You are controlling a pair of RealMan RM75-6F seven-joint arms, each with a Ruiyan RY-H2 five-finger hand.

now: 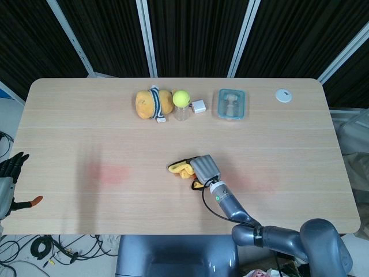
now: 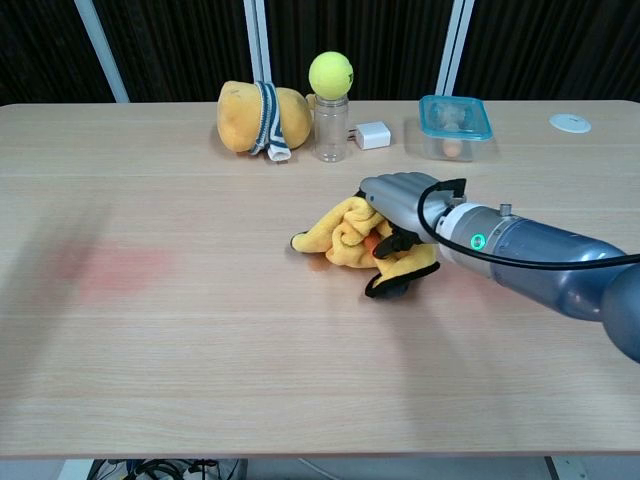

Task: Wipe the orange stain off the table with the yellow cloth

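My right hand [image 1: 206, 168] [image 2: 398, 205] grips the yellow cloth [image 2: 345, 235] [image 1: 183, 169], bunched with a black edge, and presses it on the table's middle. The cloth lies over the spot where the orange stain was; only a trace of it [image 2: 318, 264] peeks out at the cloth's near edge in the chest view. My left hand [image 1: 10, 176] hangs off the table's left edge in the head view, fingers apart and holding nothing.
Along the far side stand a yellow plush with a striped band [image 2: 255, 117], a clear jar topped by a tennis ball [image 2: 330, 100], a white charger [image 2: 373, 134], a blue-lidded box [image 2: 455, 114] and a white disc [image 2: 570, 123]. Faint pink patch [image 2: 115, 268] at left.
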